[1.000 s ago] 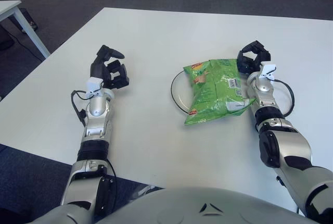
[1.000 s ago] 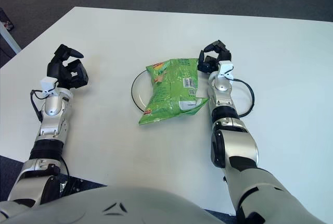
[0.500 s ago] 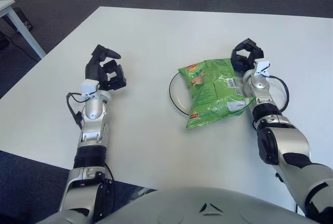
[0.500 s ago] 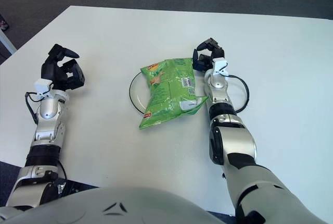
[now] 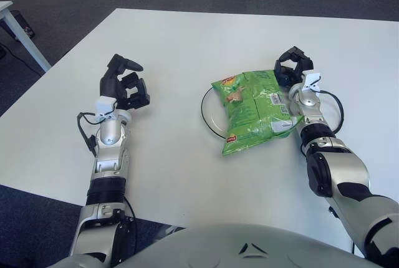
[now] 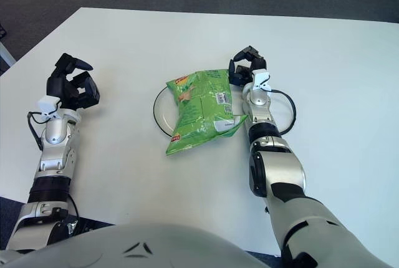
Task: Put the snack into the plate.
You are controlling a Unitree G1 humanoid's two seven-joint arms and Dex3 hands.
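Observation:
A green snack bag (image 5: pixel 254 107) lies across a round plate with a dark rim (image 5: pixel 207 111) at the table's middle; its lower end hangs over the plate's near edge. My right hand (image 5: pixel 292 70) hovers above the table just beside the bag's far right corner, fingers loosely curled and holding nothing. My left hand (image 5: pixel 123 85) is held above the table well to the left of the plate, fingers relaxed and empty.
The white table (image 5: pixel 187 37) stretches far and wide around the plate. A black cable (image 5: pixel 337 107) loops beside my right wrist. Another table's leg (image 5: pixel 25 37) stands on the dark floor at far left.
My right hand has edged slightly left, still beside the bag's far right corner. The bag stays on the plate. My left hand has drifted a little left.

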